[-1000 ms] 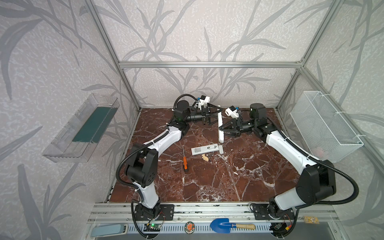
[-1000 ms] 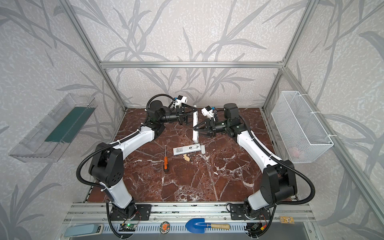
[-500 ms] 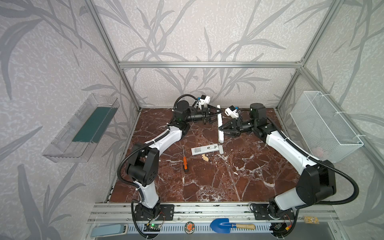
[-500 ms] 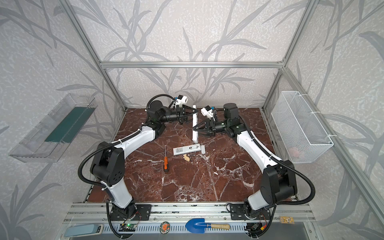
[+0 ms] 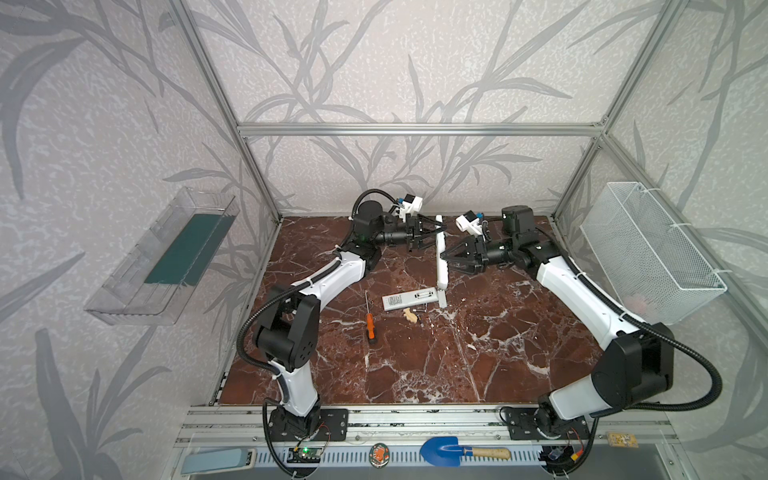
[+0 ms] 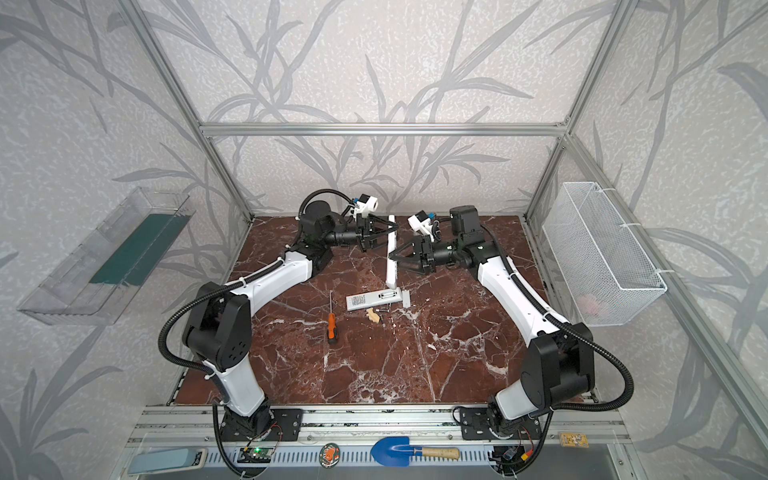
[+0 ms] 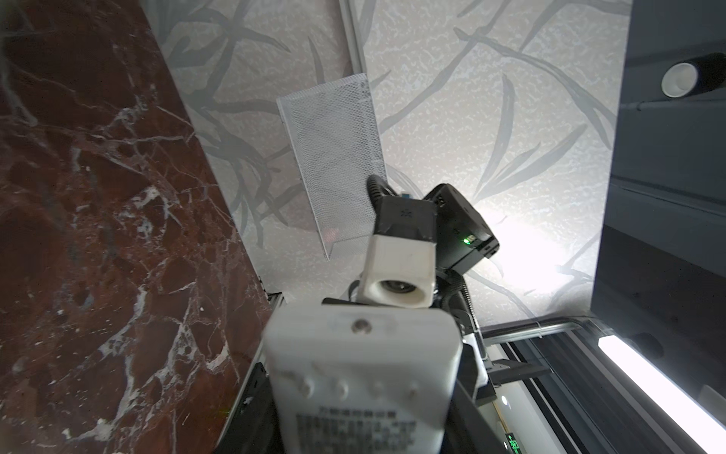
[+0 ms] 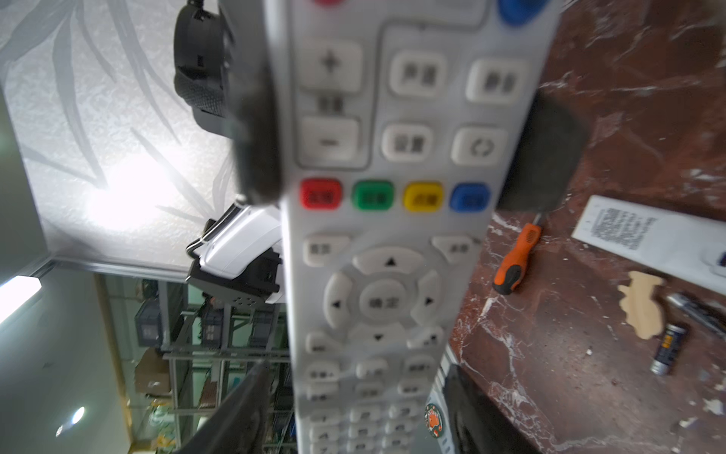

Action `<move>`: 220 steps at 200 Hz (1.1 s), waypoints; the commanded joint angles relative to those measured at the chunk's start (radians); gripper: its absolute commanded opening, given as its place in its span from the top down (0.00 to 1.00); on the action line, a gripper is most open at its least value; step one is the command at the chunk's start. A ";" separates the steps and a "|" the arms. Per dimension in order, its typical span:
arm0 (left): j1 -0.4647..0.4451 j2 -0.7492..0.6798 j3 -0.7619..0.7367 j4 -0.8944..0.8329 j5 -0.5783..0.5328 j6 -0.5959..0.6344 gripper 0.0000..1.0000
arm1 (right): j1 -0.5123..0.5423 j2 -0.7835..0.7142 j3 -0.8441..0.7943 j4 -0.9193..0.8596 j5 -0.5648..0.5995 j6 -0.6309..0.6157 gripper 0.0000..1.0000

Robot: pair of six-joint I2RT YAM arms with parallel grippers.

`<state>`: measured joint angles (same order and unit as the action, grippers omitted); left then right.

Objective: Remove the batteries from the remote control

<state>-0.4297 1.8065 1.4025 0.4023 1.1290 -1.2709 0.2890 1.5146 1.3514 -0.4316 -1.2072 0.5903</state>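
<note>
A white remote control [image 5: 440, 253] [image 6: 390, 253] stands upright above the marble floor at the back. My left gripper [image 5: 434, 230] [image 6: 392, 230] is shut on its upper part; the left wrist view shows the remote's back [image 7: 363, 377] wedged between the jaws. My right gripper [image 5: 444, 255] [image 6: 395, 255] is open around the remote's middle, with its fingers [image 8: 235, 412] standing off the button face [image 8: 393, 236]. Two small dark batteries [image 8: 668, 348] [image 8: 695, 310] lie loose on the floor. A second white remote [image 5: 409, 300] [image 6: 374, 300] lies nearby, back up.
An orange-handled screwdriver [image 5: 370, 328] [image 8: 514, 263] and a small wooden piece [image 5: 410, 316] lie by the lying remote. A small white cover [image 5: 443, 300] rests at its end. A wire basket [image 5: 648, 253] hangs on the right wall, a clear tray [image 5: 166, 257] on the left.
My left gripper has closed on the upright remote's upper part. My right gripper's jaws have spread and let go of it. The remote has stayed in place.
</note>
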 commanded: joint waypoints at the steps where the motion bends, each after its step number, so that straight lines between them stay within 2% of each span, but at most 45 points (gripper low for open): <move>1: -0.002 -0.040 0.142 -0.661 -0.125 0.424 0.64 | -0.004 -0.063 0.051 -0.254 0.187 -0.179 0.20; 11: -0.003 -0.032 0.188 -0.798 -0.180 0.488 0.65 | 0.001 -0.079 0.044 -0.272 0.248 -0.190 0.18; 39: -0.007 -0.032 0.231 -0.987 -0.358 0.507 0.66 | 0.034 -0.096 0.031 -0.338 0.363 -0.234 0.16; 74: -0.031 -0.039 0.253 -1.103 -0.505 0.498 0.66 | 0.128 -0.091 0.029 -0.366 0.455 -0.262 0.16; 130: -0.060 -0.059 0.269 -1.149 -0.546 0.492 0.66 | 0.223 -0.046 0.009 -0.299 0.528 -0.197 0.20; 195: -0.067 -0.076 0.271 -1.166 -0.575 0.489 0.66 | 0.292 0.016 -0.004 -0.275 0.581 -0.147 0.34; 220: -0.069 -0.072 0.273 -1.165 -0.584 0.486 0.66 | 0.305 0.041 -0.005 -0.242 0.571 -0.121 0.42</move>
<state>-0.4919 1.7710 1.6356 -0.7422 0.5674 -0.7876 0.5831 1.5314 1.3499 -0.7113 -0.6449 0.4370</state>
